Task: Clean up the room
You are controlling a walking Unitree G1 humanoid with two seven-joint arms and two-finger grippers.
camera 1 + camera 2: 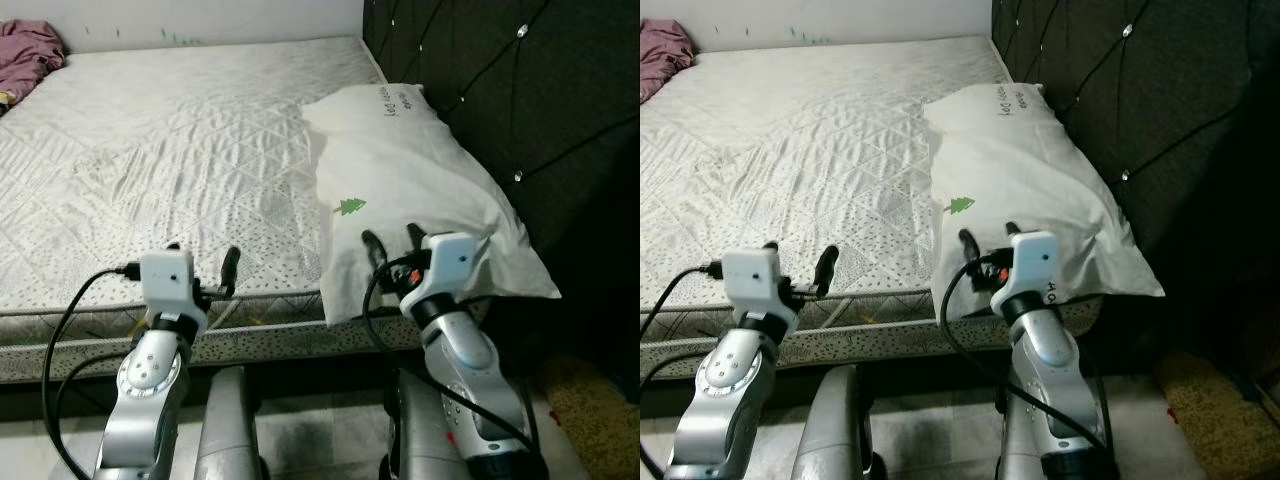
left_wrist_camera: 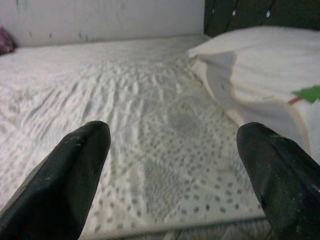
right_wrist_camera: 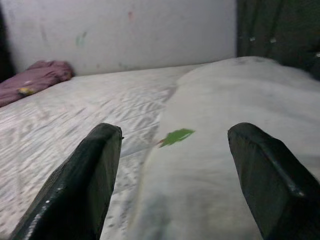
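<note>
Bed with quilted white mattress, seen from its near edge; dark tufted headboard along the robot's right side. White pillow lying on the mattress against the headboard, its near end overhanging the mattress edge, printed with a small green tree on the side and dark lettering near the far end. Crumpled pink cloth at the far left corner of the mattress, by the pale wall. Left gripper raised at the near edge of the mattress, well apart from the pillow, jaws spread wide and holding nothing; in the left wrist view, its two black fingers framing dotted mattress fabric, with the pillow off to one side. Right gripper poised at the near end of the pillow, just in front of its surface, jaws likewise wide apart and empty; in the right wrist view, fingers flanking the pillow and the green tree mark, contact with the fabric not discernible. Tiled floor below, and a brownish rug at lower right beside the bed.
</note>
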